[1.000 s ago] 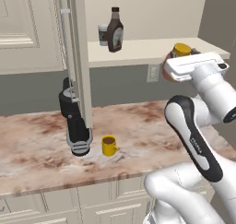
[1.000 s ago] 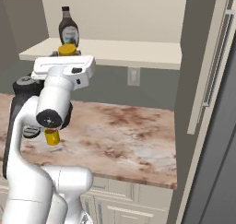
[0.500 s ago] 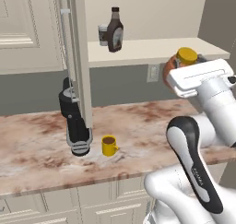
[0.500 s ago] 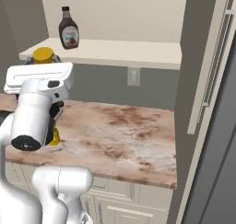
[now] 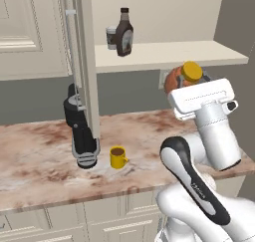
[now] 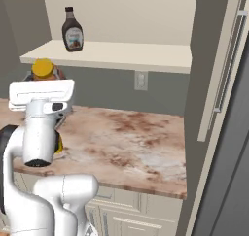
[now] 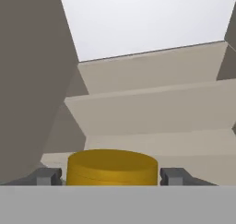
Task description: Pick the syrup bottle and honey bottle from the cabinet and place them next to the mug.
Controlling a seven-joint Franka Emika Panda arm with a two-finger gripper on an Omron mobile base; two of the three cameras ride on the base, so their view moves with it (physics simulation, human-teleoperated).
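My gripper [image 7: 110,176] is shut on the honey bottle [image 5: 183,77], an orange-brown bottle with a yellow cap [image 7: 112,167]. It hangs tilted back in the air just below and in front of the cabinet shelf [image 5: 164,54], above the counter's right part. From the right, the honey bottle [image 6: 44,70] peeks over the white hand. The dark syrup bottle [image 5: 124,34] stands on the shelf, and again the syrup bottle [image 6: 73,32] at its left end. The yellow mug [image 5: 117,157] sits on the counter below, left of my arm.
A white-lidded paper cup [image 5: 111,38] stands behind the syrup bottle. The open cabinet door [image 5: 82,61] with its metal handle hangs edge-on over a dark appliance [image 5: 82,134] beside the mug. The marble counter [image 6: 131,138] runs right to a tall grey unit [image 6: 223,133].
The hand has carried the honey bottle off the shelf edge, down and back toward the robot. The grip has stayed the same. The syrup bottle and mug have not moved.
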